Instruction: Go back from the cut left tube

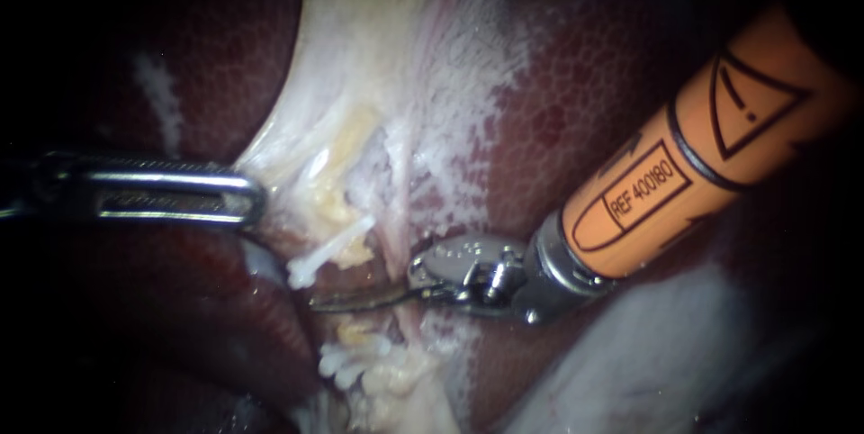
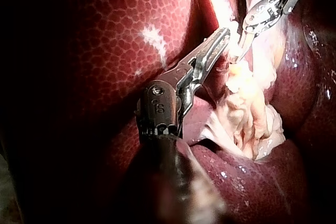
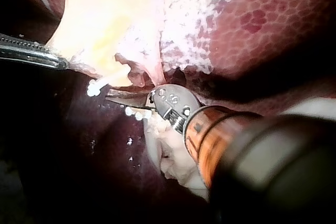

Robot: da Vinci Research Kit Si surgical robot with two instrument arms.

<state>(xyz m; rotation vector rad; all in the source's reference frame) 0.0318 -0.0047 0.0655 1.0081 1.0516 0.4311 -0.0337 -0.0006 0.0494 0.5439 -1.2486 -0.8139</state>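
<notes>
Left instrument point(image 1: 250, 195) clamped on the pale tissue point(image 1: 360, 83) edge, cut left tube point(image 1: 353, 252) parted beside it with clips point(image 1: 306, 267) on the stumps, right instrument point(image 1: 328, 303) blades look closed and empty in the gap: back-out step, so next withdraw straight along the shaft, clear of the clips.

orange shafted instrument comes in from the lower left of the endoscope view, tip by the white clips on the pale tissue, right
No. The orange-shafted right instrument comes in from the upper right, not the lower left, as the endoscope view shows. Its tip lies by the white plastic clips on the pale tissue.
</notes>
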